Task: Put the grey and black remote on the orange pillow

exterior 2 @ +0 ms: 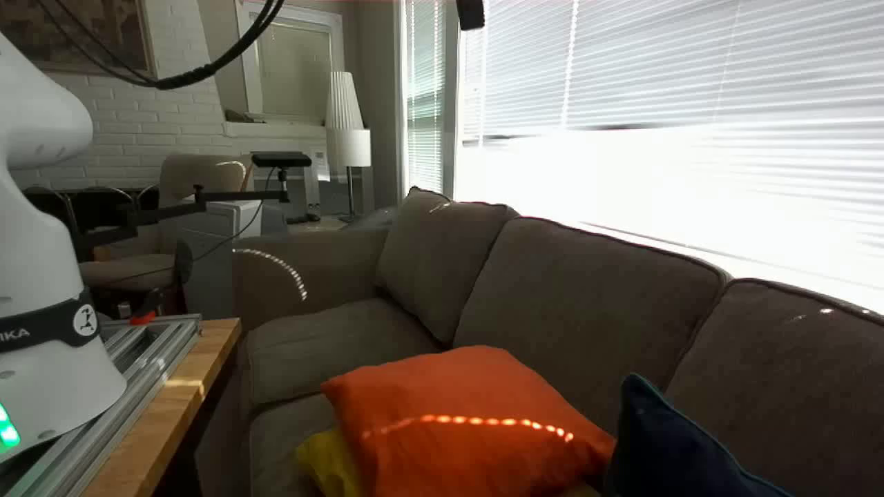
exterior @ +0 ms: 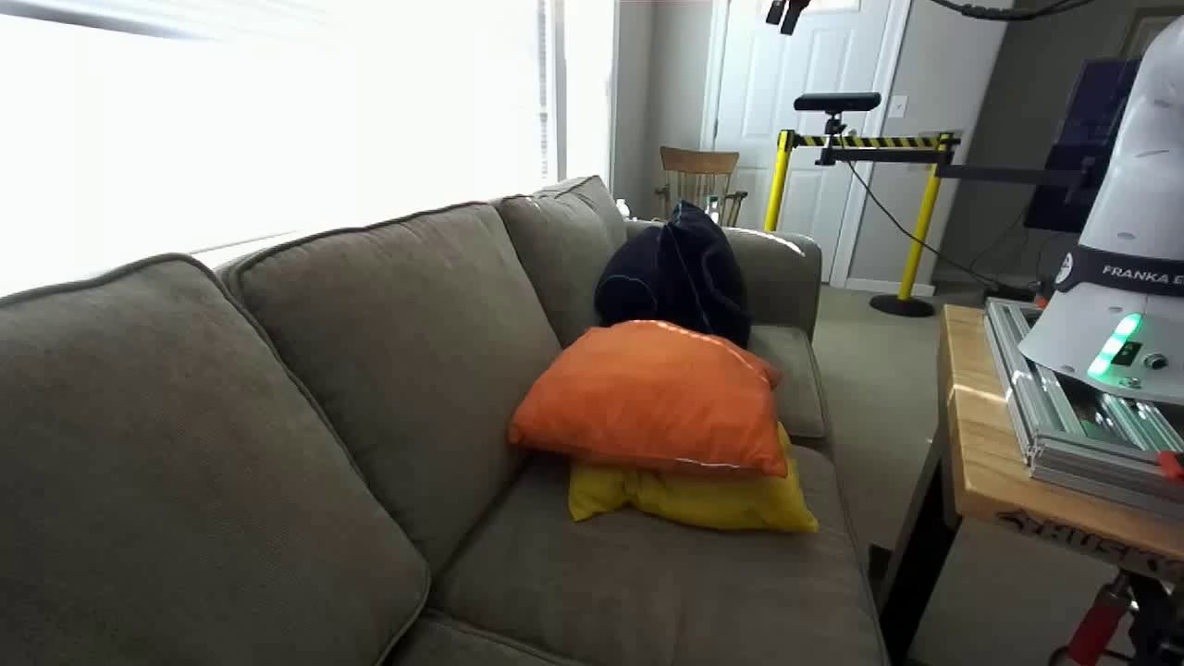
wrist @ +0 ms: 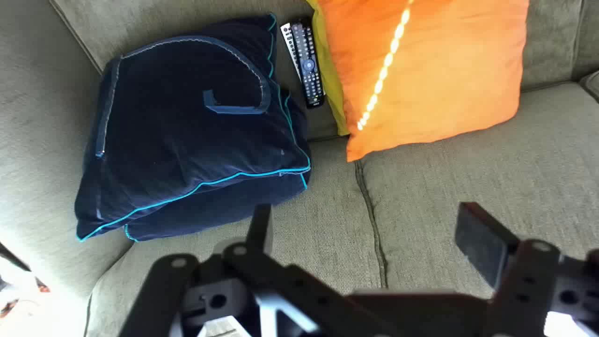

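Note:
Two remotes lie side by side and overlapping on the sofa in the wrist view. A black remote with grey buttons (wrist: 307, 65) partly covers a light grey or white remote with dark buttons (wrist: 288, 40). They lie between the dark blue bundle and the yellow pillow. The exterior views do not show them. The orange pillow (wrist: 440, 70) is right of them and also shows in both exterior views (exterior: 657, 398) (exterior 2: 469, 414). My gripper (wrist: 369, 234) is open and empty, high above the sofa. Only its finger ends (exterior: 786, 14) (exterior 2: 471, 14) show at the top of both exterior views.
A yellow pillow (exterior: 694, 495) lies under the orange pillow. A dark blue cushion bundle (wrist: 182, 112) sits by the sofa arm (exterior: 777, 268). The sofa back (exterior: 398, 333) rises behind the pillows. The robot's wooden table (exterior: 980, 444) stands beside the sofa.

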You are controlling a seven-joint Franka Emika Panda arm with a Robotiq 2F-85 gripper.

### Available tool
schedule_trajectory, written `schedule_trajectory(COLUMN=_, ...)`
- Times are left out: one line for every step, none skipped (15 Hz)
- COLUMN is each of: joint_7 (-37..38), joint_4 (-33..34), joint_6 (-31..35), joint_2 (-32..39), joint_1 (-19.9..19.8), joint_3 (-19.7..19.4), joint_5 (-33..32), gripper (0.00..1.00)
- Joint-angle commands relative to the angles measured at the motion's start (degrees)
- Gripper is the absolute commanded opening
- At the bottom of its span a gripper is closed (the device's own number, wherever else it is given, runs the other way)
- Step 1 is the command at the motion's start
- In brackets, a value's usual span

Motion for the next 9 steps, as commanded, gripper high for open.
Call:
schedule_trajectory(joint_7=-0.4, joint_4=0.15, joint_6=-0.14, joint_2=0.19, joint_1=-1.25, joint_3=1.03, joint_5=0.51, gripper=1.0)
schedule_trajectory(joint_7=-0.4, joint_4=0.15, joint_6=-0.14, joint_2=0.19, joint_1=-1.25, joint_3=1.03, joint_5=0.51, gripper=1.0)
schedule_trajectory(joint_7=-0.4, joint_4=0.15, joint_6=-0.14, joint_2=0.19, joint_1=-1.25, joint_3=1.03, joint_5=0.51, gripper=1.0)
schedule_trajectory(joint_7=-0.4, joint_4=0.15, joint_6=-0.14, joint_2=0.19, joint_1=-1.25, joint_3=1.03, joint_5=0.51, gripper=1.0)
schedule_trajectory(joint_7=-0.4, joint_4=0.15, joint_6=-0.14, joint_2=0.19, joint_1=-1.25, joint_3=1.03, joint_5=0.51, gripper=1.0)
schedule_trajectory(joint_7=-0.4, joint_4=0.15, joint_6=-0.14, joint_2=0.19, joint_1=-1.25, joint_3=1.03, joint_5=0.51, gripper=1.0)
schedule_trajectory(joint_7=-0.4, joint_4=0.15, joint_6=-0.14, joint_2=0.19, joint_1=-1.25, joint_3=1.03, joint_5=0.51, gripper=1.0)
schedule_trajectory(joint_7=-0.4, joint_4=0.15, joint_6=-0.14, joint_2=0.19, joint_1=-1.25, joint_3=1.03, joint_5=0.51, gripper=1.0)
schedule_trajectory(joint_7=0.3, joint_4=0.41, joint_6=-0.77, joint_2=1.16, joint_1=-1.73, joint_3=1.42, joint_5=-1.04, gripper=1.0)
